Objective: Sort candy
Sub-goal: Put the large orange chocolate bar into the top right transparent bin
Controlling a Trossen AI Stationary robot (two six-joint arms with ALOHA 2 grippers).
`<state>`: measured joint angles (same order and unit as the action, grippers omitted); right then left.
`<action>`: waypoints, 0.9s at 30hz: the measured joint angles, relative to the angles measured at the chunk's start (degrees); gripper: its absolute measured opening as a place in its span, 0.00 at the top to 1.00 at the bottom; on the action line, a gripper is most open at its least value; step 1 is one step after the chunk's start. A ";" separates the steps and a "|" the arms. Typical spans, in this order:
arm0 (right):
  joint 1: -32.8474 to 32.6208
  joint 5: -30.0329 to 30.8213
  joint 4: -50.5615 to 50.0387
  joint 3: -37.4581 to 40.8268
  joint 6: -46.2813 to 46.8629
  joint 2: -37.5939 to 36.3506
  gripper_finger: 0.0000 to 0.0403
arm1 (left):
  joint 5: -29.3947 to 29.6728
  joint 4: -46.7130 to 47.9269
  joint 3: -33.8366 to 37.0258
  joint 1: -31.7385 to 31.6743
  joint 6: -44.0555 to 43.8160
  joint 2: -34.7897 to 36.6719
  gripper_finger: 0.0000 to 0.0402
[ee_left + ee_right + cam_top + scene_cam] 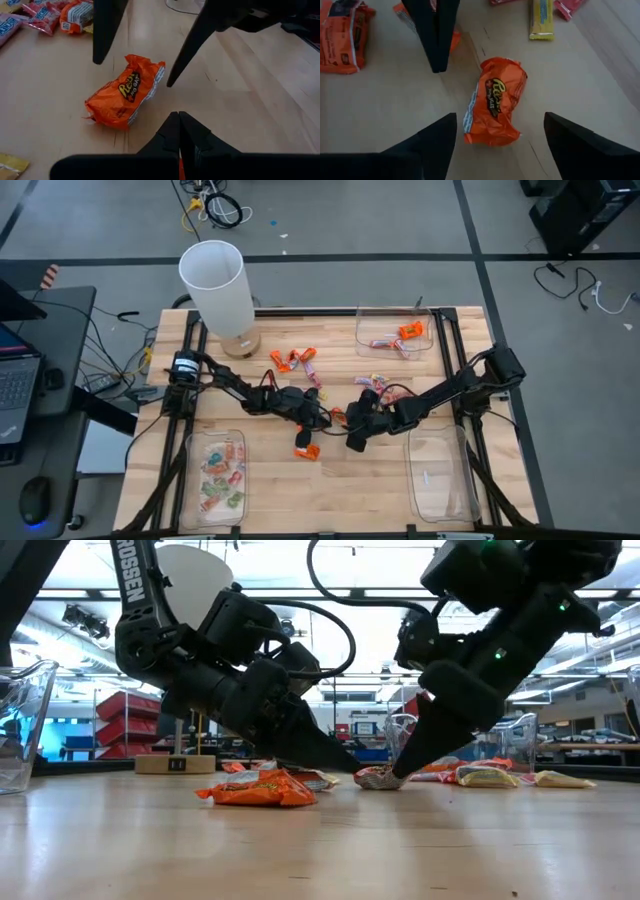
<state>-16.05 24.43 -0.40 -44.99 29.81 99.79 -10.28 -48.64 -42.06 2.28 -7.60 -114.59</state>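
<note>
Right wrist view gives you the clearest look at the work piece: one orange Reese's candy (pixel 495 102) lies flat on the wooden table (pixel 385 100), loose, between and just ahead of the right gripper (pixel 500 145), whose two dark fingers (pixel 432 145) stand wide apart and touch nothing. In that same view the left gripper's closed fingers (pixel 437 32) point down at the board just beside the candy's far end. Check the left wrist view and you see the reverse: the left gripper (pixel 179 131) has its fingertips pressed together with nothing between them, the orange candy lies just beyond them, and the right gripper's spread fingers stand on the far side of it. From the high view, you find both grippers meeting near the middle of the table, the left gripper (pixel 318 420) coming in from the left and the right gripper (pixel 357 438) from the right, with an orange candy (pixel 304 450) on the board just in front of them. More loose candy (pixel 297 360) is scattered behind the grippers. Around this, you see three clear plastic trays: the front left tray (pixel 190 480) holds pale green-and-pink candy, the rear right tray (pixel 365 330) holds a few orange and pink pieces, and the front right tray (pixel 455 500) sits by the right arm. A white cylindrical lamp (pixel 215 285) stands at the rear left.
</note>
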 joint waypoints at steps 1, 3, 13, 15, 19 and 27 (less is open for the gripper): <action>-0.03 0.01 0.32 0.00 0.06 0.23 0.30 | 0.00 -0.02 0.00 0.00 0.02 0.00 1.00; 0.07 -0.02 0.36 0.00 0.14 0.39 0.31 | 0.00 -0.08 0.00 0.00 0.03 0.00 1.00; 0.52 -0.42 0.72 0.00 0.51 0.46 0.46 | -0.01 -0.86 0.00 0.00 -0.02 0.00 1.00; 0.52 -0.48 0.72 0.00 0.60 0.46 0.49 | -0.04 -1.42 0.00 0.00 -0.05 0.00 1.00; 0.55 -1.27 0.72 0.00 0.60 0.46 0.56 | -0.07 -2.51 0.00 0.00 -0.11 0.00 1.00; 0.55 -1.61 0.68 0.00 0.60 0.46 0.69 | -0.11 -3.26 0.00 0.00 -0.57 0.00 1.00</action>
<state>-15.51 22.82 0.27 -44.99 30.41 100.25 -10.39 -51.90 -42.06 2.28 -8.16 -114.59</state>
